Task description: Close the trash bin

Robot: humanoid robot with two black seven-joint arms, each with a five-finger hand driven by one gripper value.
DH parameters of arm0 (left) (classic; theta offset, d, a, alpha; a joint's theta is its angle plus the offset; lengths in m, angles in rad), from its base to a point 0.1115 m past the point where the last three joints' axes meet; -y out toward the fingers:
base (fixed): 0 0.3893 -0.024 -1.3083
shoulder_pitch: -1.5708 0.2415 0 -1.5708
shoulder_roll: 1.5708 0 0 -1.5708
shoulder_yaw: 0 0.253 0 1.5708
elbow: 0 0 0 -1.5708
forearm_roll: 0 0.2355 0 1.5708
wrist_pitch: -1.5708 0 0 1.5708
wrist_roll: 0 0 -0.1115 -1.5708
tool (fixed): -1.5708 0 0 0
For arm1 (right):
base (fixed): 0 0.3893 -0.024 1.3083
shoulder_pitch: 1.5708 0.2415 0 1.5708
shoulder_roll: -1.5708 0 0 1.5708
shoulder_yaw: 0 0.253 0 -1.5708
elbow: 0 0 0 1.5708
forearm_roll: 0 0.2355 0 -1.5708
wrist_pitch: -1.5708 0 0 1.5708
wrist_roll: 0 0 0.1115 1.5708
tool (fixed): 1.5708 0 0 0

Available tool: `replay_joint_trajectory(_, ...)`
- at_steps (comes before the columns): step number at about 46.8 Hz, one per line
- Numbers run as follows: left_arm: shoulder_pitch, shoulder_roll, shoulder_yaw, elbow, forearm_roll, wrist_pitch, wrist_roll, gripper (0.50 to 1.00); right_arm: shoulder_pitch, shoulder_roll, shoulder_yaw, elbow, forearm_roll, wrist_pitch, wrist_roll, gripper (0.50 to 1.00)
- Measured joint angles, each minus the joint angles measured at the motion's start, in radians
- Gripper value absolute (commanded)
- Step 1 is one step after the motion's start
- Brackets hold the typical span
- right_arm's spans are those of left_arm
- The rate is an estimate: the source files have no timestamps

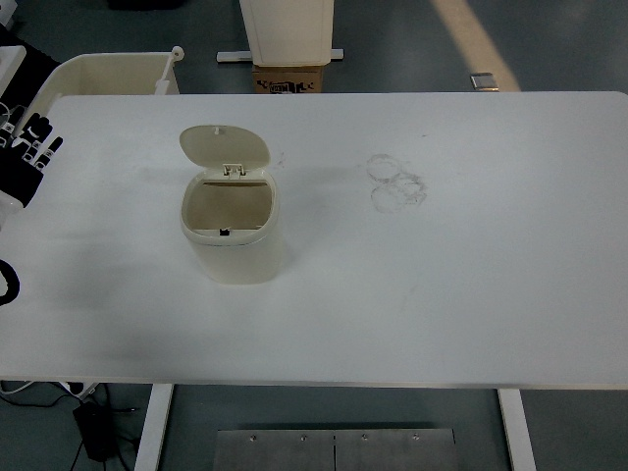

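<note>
A small cream trash bin (232,235) stands on the white table (442,285), left of centre. Its lid (224,146) is swung up and back on its hinge, so the bin is open and looks empty inside. My left hand (27,152) is at the far left edge of the table, well to the left of the bin, fingers extended and holding nothing. The right arm does not show.
A cream tub (110,74) stands behind the table's far left corner. A cardboard box (289,78) and a white cabinet base (287,29) are on the floor beyond the far edge. Faint ring marks (397,183) stain the table right of the bin.
</note>
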Motion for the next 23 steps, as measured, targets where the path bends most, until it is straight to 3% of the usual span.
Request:
replay_joint_trajectory(8, -0.01, 0.006, 0.0, 0.0, -0.002, 0.011, 0.004, 1.0, 0.001, 0.0, 0.0, 0.0, 0.0, 0.0, 0.0, 0.991)
replay_joint_trajectory(15, -0.036, 0.014, 0.01, -0.006, 0.006, 0.079, 0.031, 1.0, 0.001, 0.0, 0.0, 0.0, 0.0, 0.0, 0.0, 0.991)
replay_joint_trajectory(23, -0.094, 0.016, 0.012, -0.011, 0.008, 0.141, 0.168, 1.0, 0.002, 0.0, 0.0, 0.0, 0.0, 0.0, 0.0, 0.991)
